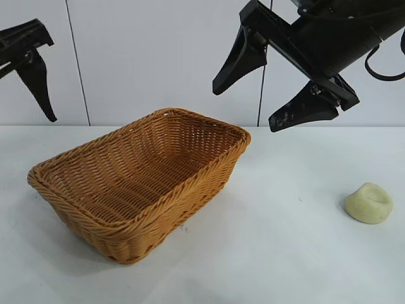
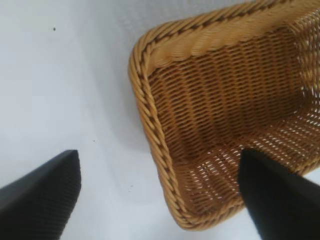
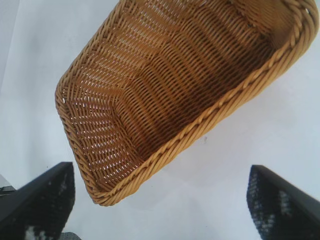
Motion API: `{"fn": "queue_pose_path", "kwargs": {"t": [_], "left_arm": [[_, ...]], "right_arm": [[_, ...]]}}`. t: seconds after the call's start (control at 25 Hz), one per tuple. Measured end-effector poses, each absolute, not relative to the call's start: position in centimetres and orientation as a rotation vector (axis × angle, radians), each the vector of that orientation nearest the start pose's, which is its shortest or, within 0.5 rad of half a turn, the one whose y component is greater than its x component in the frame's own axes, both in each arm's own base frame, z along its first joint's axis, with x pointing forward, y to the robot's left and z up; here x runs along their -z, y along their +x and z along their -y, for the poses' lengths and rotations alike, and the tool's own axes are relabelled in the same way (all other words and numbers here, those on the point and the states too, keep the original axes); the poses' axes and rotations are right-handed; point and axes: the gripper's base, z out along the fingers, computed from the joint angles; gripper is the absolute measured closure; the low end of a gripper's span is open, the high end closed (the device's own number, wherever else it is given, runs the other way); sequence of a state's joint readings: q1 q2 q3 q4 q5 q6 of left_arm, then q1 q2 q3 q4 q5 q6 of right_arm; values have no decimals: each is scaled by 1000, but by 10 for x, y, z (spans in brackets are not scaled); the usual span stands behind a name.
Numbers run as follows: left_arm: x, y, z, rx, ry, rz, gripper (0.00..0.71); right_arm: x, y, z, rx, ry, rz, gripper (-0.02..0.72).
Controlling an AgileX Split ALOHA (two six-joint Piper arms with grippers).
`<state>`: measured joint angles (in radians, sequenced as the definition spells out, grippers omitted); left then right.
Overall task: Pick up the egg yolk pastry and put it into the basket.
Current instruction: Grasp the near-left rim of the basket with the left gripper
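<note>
the basket (image 1: 142, 180) sits on the white tabletop (image 1: 272, 253), nothing in it. the egg yolk pastry (image 1: 369, 202) lies on the tabletop well to the basket's right, nothing between them. my right end effector (image 1: 269, 95) hangs above the basket's far right corner, spread wide, holding nothing. my left end effector (image 1: 31, 69) hangs above the basket's left, wide open and empty.

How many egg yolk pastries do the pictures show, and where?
1. The egg yolk pastry lies on the table, apart from the basket, to its right in the exterior view. The basket's interior shows none.
</note>
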<state>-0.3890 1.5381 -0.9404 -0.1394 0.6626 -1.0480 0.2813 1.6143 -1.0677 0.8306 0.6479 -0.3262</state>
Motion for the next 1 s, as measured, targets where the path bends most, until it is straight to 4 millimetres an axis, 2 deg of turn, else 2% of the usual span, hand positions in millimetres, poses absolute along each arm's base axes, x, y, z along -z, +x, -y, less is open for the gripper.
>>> {"fn": "queue_pose_path", "kwargs": {"t": [0.24, 0.4, 0.48, 0.72, 0.8, 0.88, 1.0], "left_arm": [[-175, 287, 124, 420, -1101, -2722, 47], [-147, 297, 118, 379, -1184, -2733, 47], [-141, 299, 115, 375, -1223, -2739, 47], [-141, 301, 114, 410, -1261, -2722, 49], [-141, 301, 115, 413, -1266, -2720, 102], [-141, 301, 115, 414, -1270, -2721, 211], [-141, 301, 115, 416, -1264, -2726, 464]], "right_arm": [[-247, 309, -132, -848, -58, -2567, 62], [-247, 309, -132, -850, -60, -2569, 62], [-247, 309, -132, -850, -60, -2570, 62], [-247, 309, -132, -851, -61, -2570, 62], [-247, 309, -132, -851, -61, -2570, 62], [-247, 309, -132, -851, -61, -2570, 62], [-247, 309, -132, -851, -61, -2570, 62]]}}
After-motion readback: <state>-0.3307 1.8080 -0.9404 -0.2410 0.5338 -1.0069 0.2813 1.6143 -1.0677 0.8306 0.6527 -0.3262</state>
